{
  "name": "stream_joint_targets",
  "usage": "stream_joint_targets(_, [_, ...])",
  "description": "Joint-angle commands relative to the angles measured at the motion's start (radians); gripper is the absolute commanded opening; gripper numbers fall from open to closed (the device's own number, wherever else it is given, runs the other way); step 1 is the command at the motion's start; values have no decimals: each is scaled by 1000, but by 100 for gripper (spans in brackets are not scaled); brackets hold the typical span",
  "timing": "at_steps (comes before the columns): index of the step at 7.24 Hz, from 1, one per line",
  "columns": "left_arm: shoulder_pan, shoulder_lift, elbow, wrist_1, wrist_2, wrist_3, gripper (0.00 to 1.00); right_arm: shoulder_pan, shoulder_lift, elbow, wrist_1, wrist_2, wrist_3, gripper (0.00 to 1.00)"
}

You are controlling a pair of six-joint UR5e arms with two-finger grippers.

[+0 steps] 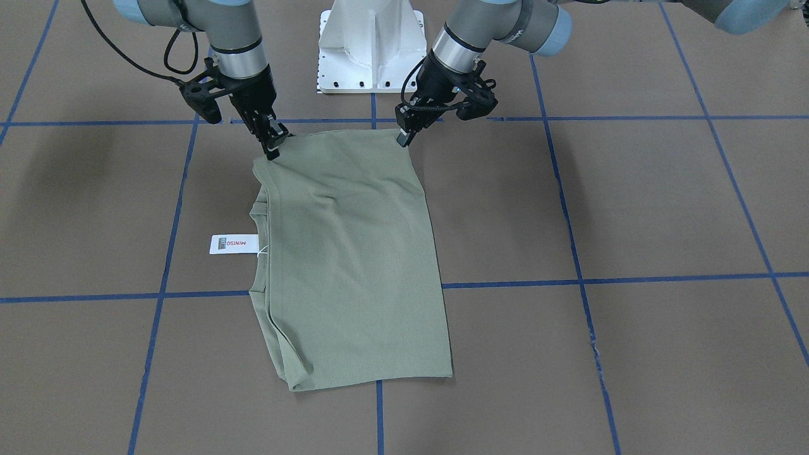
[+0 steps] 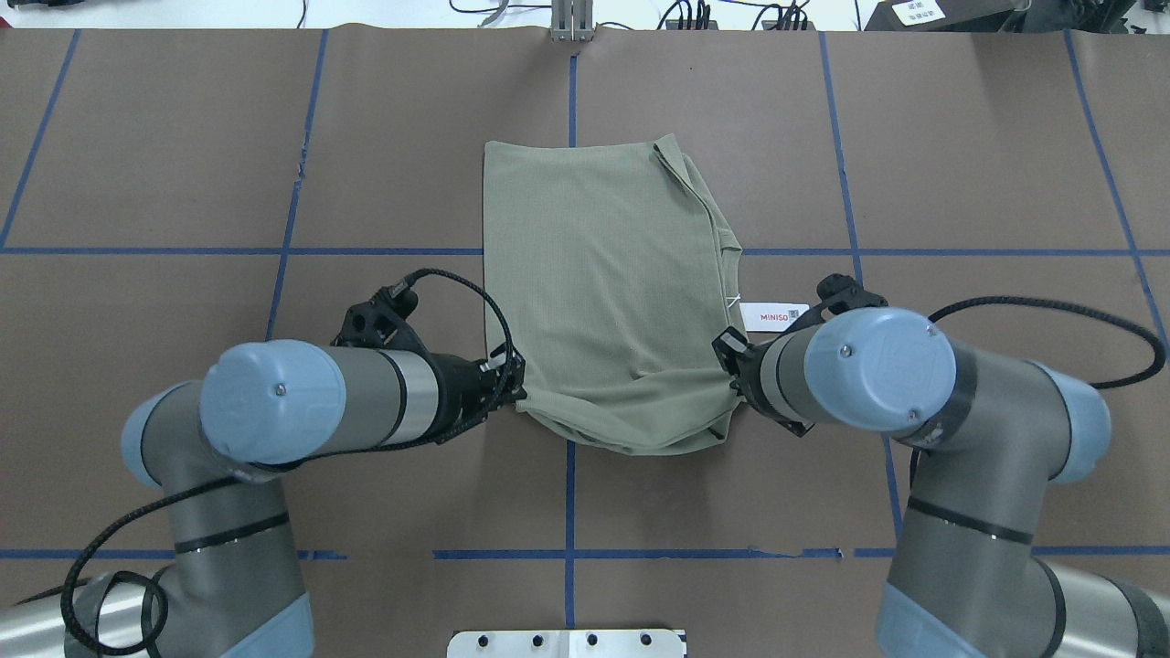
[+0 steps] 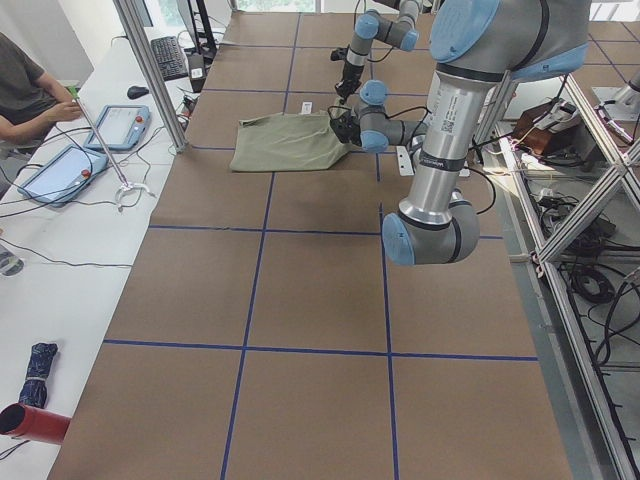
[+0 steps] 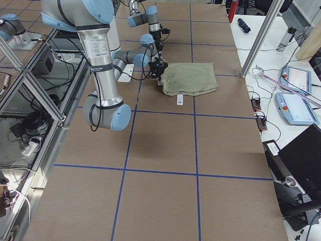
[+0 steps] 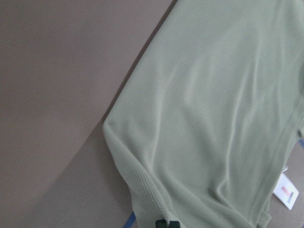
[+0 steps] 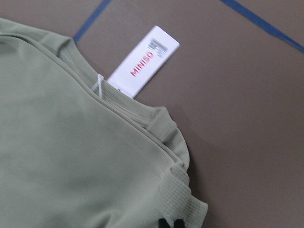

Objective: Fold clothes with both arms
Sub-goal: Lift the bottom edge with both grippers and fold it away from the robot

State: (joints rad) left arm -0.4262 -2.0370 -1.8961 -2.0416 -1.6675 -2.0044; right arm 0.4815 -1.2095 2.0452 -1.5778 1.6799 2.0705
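Note:
The olive-green shirt (image 1: 351, 253) lies folded into a rectangle on the brown table, neck side toward the robot's right. Its white price tag (image 1: 234, 244) sticks out beside the collar. My left gripper (image 1: 403, 138) is shut on the shirt's near corner (image 2: 530, 402), which is raised slightly off the table. On the other near corner, by the neck, my right gripper (image 1: 273, 150) is shut too. Each wrist view shows dark fingertips (image 5: 167, 223) (image 6: 171, 223) close together on the ribbed fabric, and the right wrist view also shows the tag (image 6: 142, 61). The edge between the grippers sags (image 2: 640, 439).
The white pedestal (image 1: 371, 44) stands just behind the shirt, between the arms. Blue tape lines (image 1: 581, 278) grid the table. A side bench holds tablets (image 3: 125, 125), cables and a seated person (image 3: 25, 90); another bench has a laptop (image 4: 301, 160).

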Motion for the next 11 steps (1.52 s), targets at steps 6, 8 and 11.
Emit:
stream_joint_targets(6, [-315,-270,585,-236,-57,176,0,308,493,-808,192,138,-291,0])
stream_joint_targets(8, [-319,-328,755,-343,-48,193,0,310,533,-873,211,139,-364,0])
stream_joint_targets(11, [-379,-347,842,-377,26,370,57,391,617,-1083,324,191,-706,100])
